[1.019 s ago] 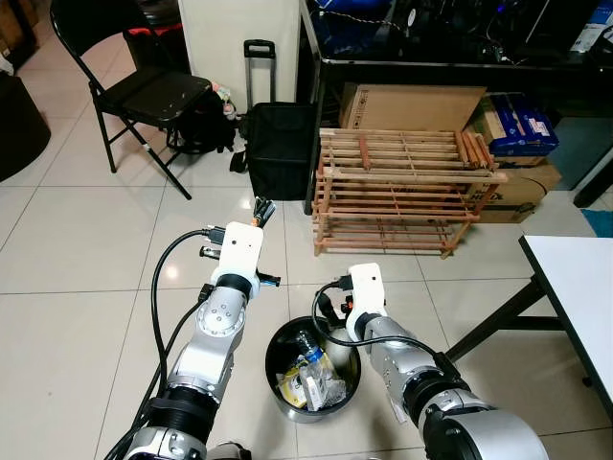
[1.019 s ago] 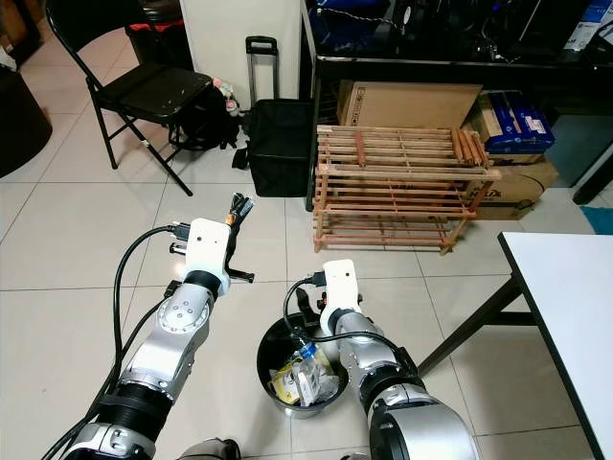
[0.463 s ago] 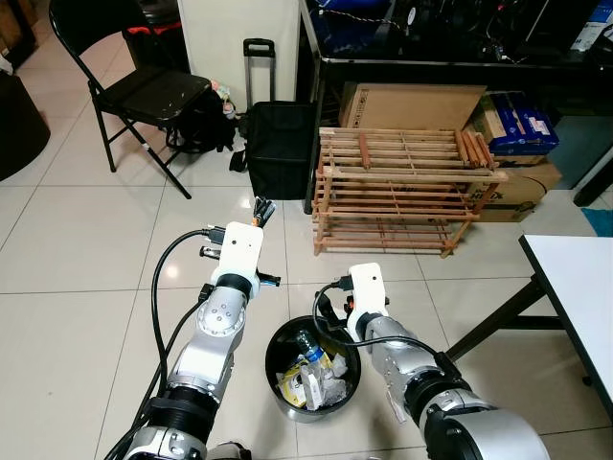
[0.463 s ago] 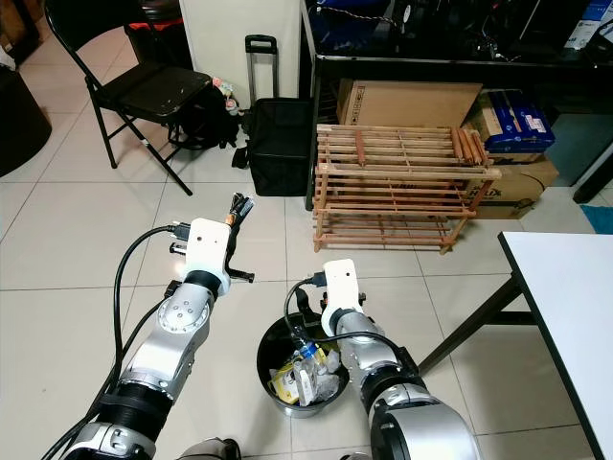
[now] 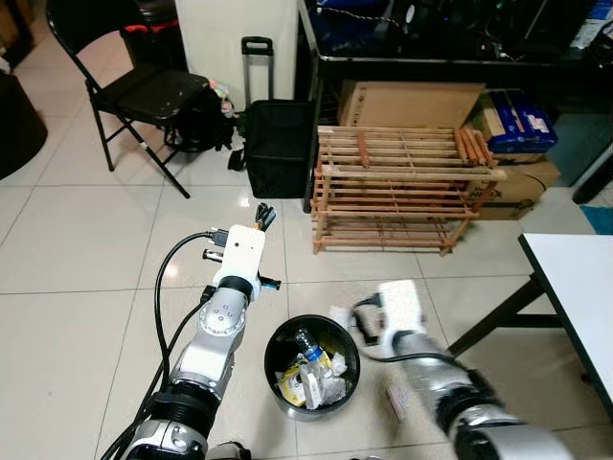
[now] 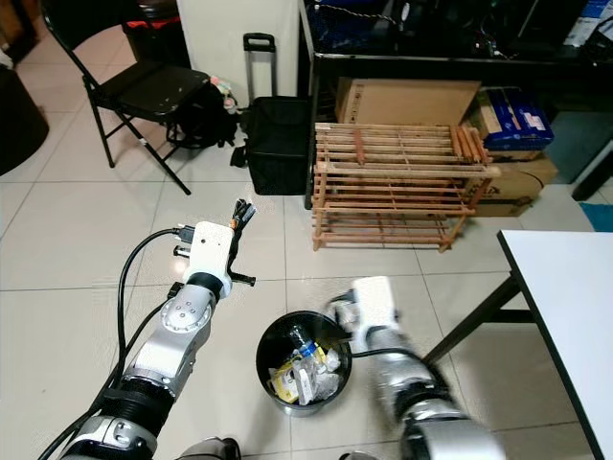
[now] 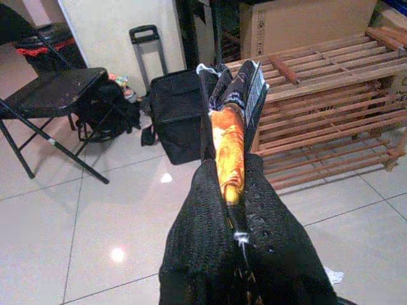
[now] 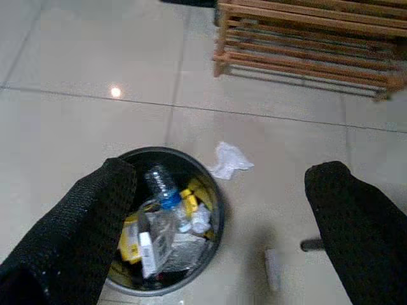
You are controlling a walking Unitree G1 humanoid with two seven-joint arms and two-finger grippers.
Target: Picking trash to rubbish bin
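Glossy pale floor tiles (image 5: 77, 240) are reflecting a lamp glare. The slatted rack (image 5: 407, 187) is showing bare, matt wood. The bin (image 8: 213, 210) is looking like dark smooth metal, holding a clear plastic bottle (image 8: 160, 184). Crumpled white paper (image 8: 230, 159) is lying matt.

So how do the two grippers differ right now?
The left gripper has its jaws shut on an orange wrapper; the right gripper has its jaws wide open and holds nothing. The left is raised over the floor beside the bin, while the right looks down at the bin and a crumpled tissue. Both have black mesh-covered fingers.
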